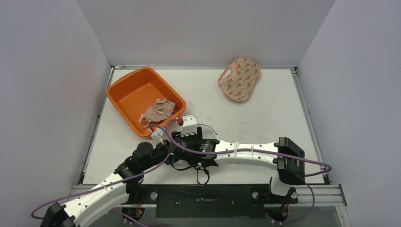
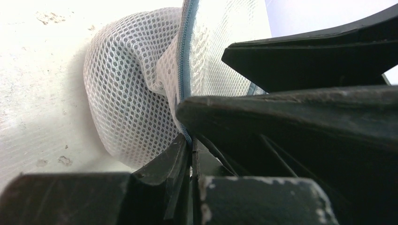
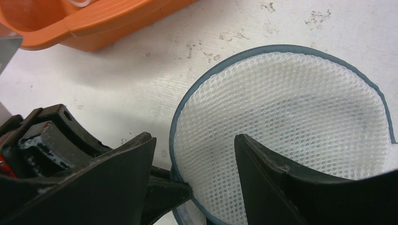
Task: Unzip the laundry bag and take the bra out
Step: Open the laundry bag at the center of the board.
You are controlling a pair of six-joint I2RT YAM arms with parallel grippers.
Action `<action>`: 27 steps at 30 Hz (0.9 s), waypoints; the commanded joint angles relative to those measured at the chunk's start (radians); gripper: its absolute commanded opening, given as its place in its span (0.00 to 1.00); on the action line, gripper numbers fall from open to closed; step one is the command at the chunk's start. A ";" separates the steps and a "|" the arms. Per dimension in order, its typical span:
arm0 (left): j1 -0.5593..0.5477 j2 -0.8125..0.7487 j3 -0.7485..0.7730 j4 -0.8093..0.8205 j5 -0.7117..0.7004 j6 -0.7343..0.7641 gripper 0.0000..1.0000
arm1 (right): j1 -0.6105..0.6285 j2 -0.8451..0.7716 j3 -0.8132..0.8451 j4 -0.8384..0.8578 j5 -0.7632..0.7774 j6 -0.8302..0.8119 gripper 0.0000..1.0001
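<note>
Left claw [image 2: 191,150] is closed tight on the zip [image 2: 184,70] edge of the bag [image 2: 126,93]; the blue tape runs straight down into the pinched fingers. Right claw [image 3: 195,140] stands fairly wide and holds nothing. It straddles the bag's rim, with one finger inside the mouth over the mesh and the other outside, above the bench [image 1: 265,123].

Bag position: it is held up over the bench just on the near side of the orange tub [image 1: 135,90], between the two claws. In the overhead view it is hidden under the wrists. Its mouth stands open in a round hoop, so the unzipping appears largely done.

No bra shows in the part of the interior that the right wrist sees. Whether one lies deeper cannot be told. A beige garment [image 1: 158,111] with straps lies in the tub, and a patterned padded piece [image 1: 239,79] lies well apart at the far side of the bench.

Step in hand, as judged: securing the mouth so that the inside can be reached.

Recommendations:
- Left grip to hold firm as the anchor.
- Right claw to close on the rim alone, taking one layer of mesh and not pinching front and back together.
- The two claws work close together, so any pull should go apart from the left claw to avoid contact.
- The mesh is limp and will sag once it is released.
</note>
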 commanded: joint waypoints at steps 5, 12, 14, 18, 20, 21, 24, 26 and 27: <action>-0.018 0.005 0.023 0.126 0.009 0.028 0.00 | -0.022 0.021 0.017 -0.048 0.024 0.043 0.52; -0.018 -0.004 0.024 0.106 -0.009 0.028 0.00 | -0.026 -0.016 -0.015 -0.042 0.021 0.052 0.22; -0.018 0.001 0.026 0.098 -0.013 0.029 0.00 | -0.023 -0.030 -0.023 -0.042 0.017 0.052 0.12; -0.018 0.001 0.029 0.075 -0.027 0.030 0.00 | -0.019 -0.085 -0.054 -0.031 0.000 0.048 0.05; -0.018 -0.004 0.027 0.065 -0.047 0.031 0.00 | -0.019 -0.122 -0.080 -0.007 -0.018 0.032 0.05; -0.018 -0.006 0.024 0.064 -0.056 0.030 0.00 | -0.021 -0.141 -0.092 0.004 -0.030 0.021 0.05; -0.016 -0.007 0.025 0.058 -0.076 0.029 0.00 | -0.021 -0.193 -0.124 0.018 -0.052 -0.012 0.05; -0.016 -0.008 0.032 0.048 -0.094 0.029 0.00 | -0.021 -0.237 -0.158 0.033 -0.060 -0.040 0.05; -0.016 -0.009 0.035 0.044 -0.102 0.029 0.00 | -0.021 -0.259 -0.176 0.043 -0.062 -0.054 0.05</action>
